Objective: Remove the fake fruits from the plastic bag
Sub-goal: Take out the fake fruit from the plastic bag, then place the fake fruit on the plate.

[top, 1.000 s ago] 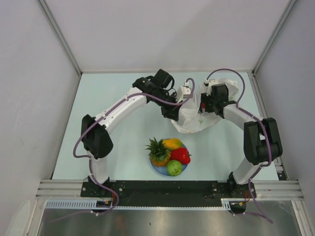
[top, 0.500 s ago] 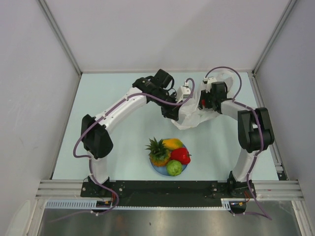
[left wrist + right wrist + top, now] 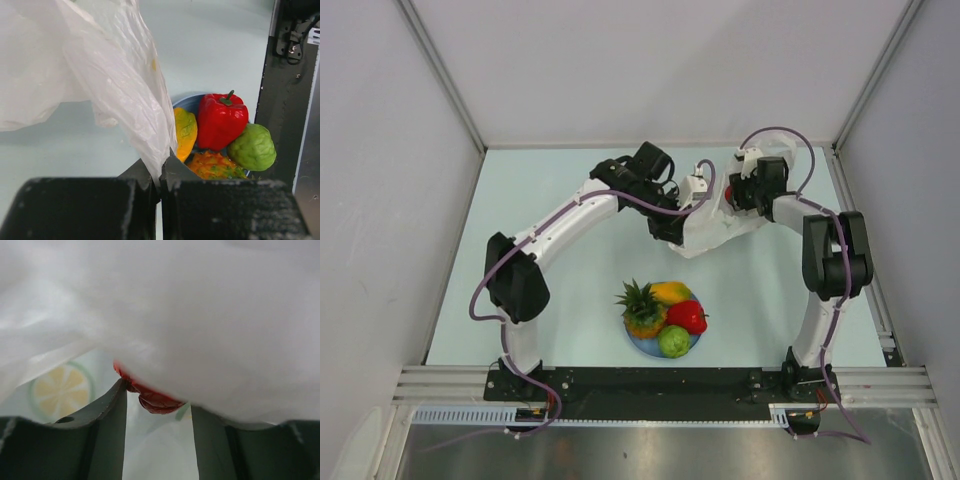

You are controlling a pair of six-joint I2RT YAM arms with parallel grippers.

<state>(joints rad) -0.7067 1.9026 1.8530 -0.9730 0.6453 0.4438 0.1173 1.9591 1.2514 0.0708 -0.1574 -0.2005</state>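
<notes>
one plastic bag (image 3: 715, 228) hangs clamped in the left gripper (image 3: 160, 176); four fruits (image 3: 670, 312) sit on the plate (image 3: 186, 102); the right gripper (image 3: 158, 412) is inside the bag, jaws half apart around a red piece (image 3: 150, 399), grip uncertain; next it should close and lift

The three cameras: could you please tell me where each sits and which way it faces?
Top external: above and behind both arms, looking down on the table; whole arms show.
Left wrist: looks past the shut left pincer, pinching the bag, to the fruits.
Right wrist: looks into the bag at a red piece; the right pincer shows.
Top and left wrist share the plate.
</notes>
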